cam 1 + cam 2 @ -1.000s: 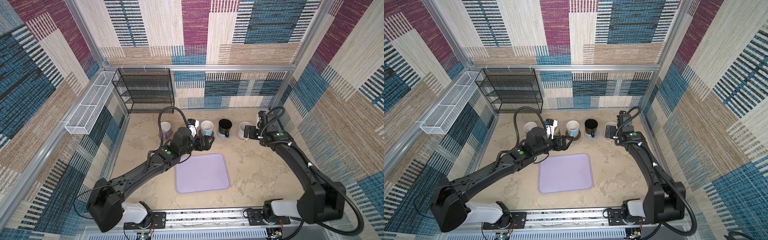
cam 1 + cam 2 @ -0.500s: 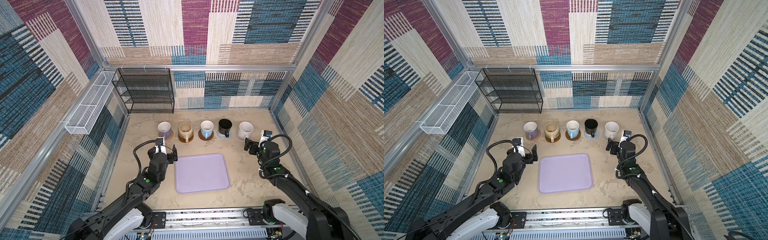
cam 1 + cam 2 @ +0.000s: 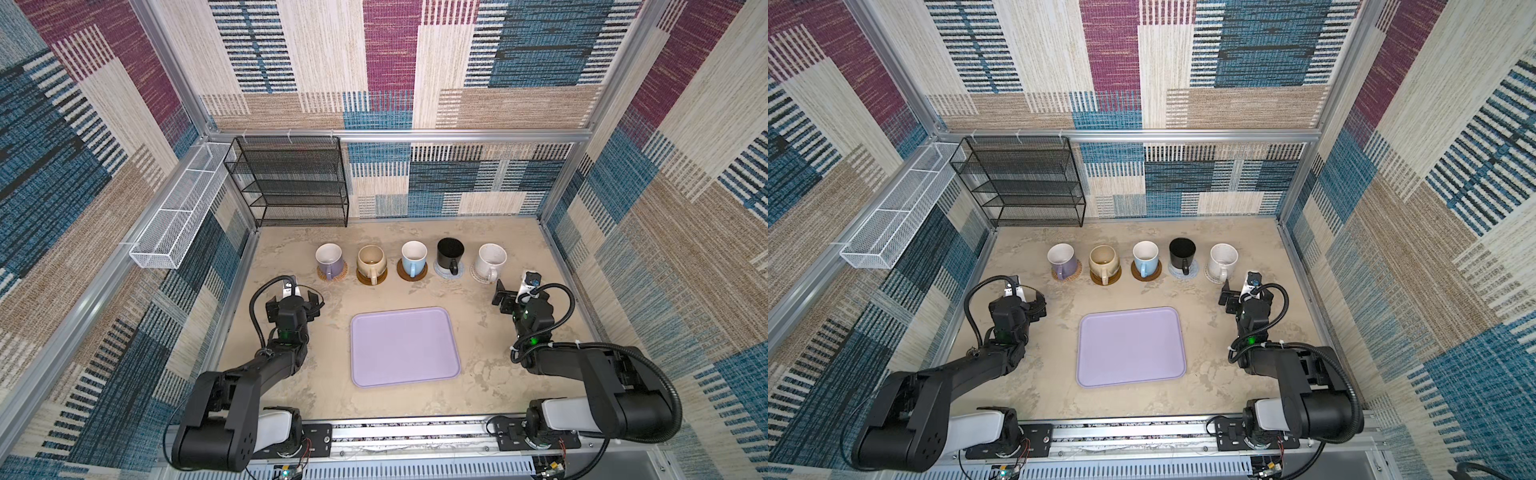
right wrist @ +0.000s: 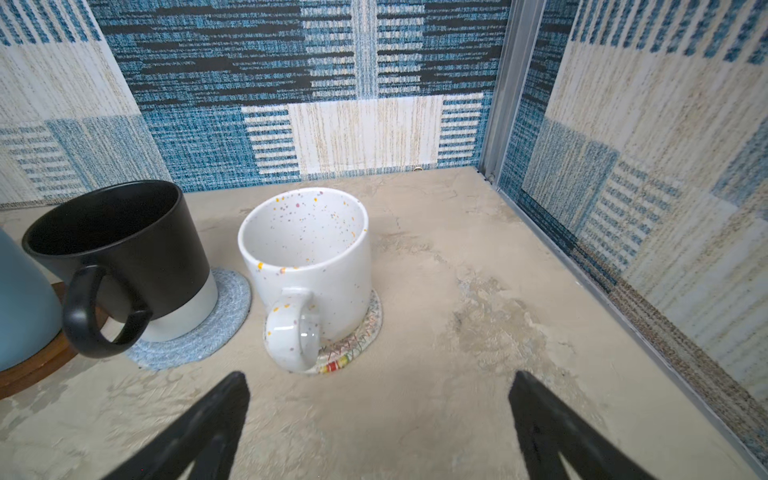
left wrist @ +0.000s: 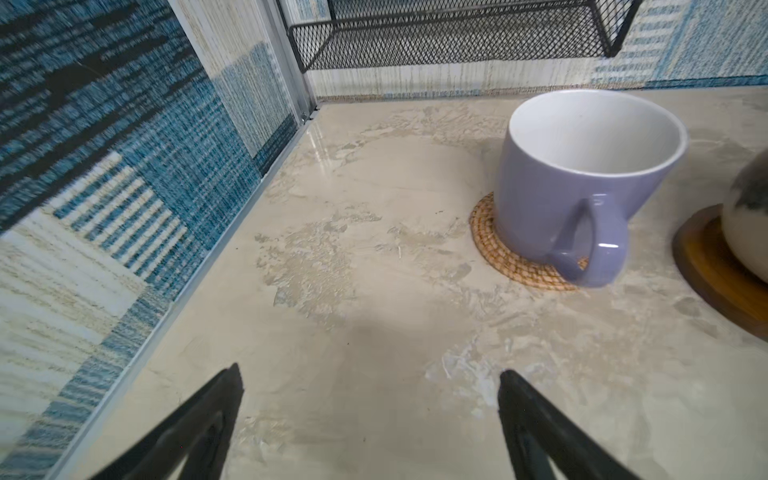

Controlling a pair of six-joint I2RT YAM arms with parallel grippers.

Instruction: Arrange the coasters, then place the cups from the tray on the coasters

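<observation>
Five glazed ceramic mugs (image 3: 414, 254) are set upright, each on a small round coaster (image 5: 486, 245), behind the bare lavender plastic tray (image 3: 405, 347). Left gripper (image 5: 370, 372) and right gripper (image 4: 380, 376) are spread wide, nothing held. Mugs are judged stiff, slick, breakable; handles are best pinched.

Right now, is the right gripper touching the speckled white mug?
Apart. The right wrist view shows bare tabletop between the open right gripper and the speckled white mug, which stands on its whitish coaster.
</observation>
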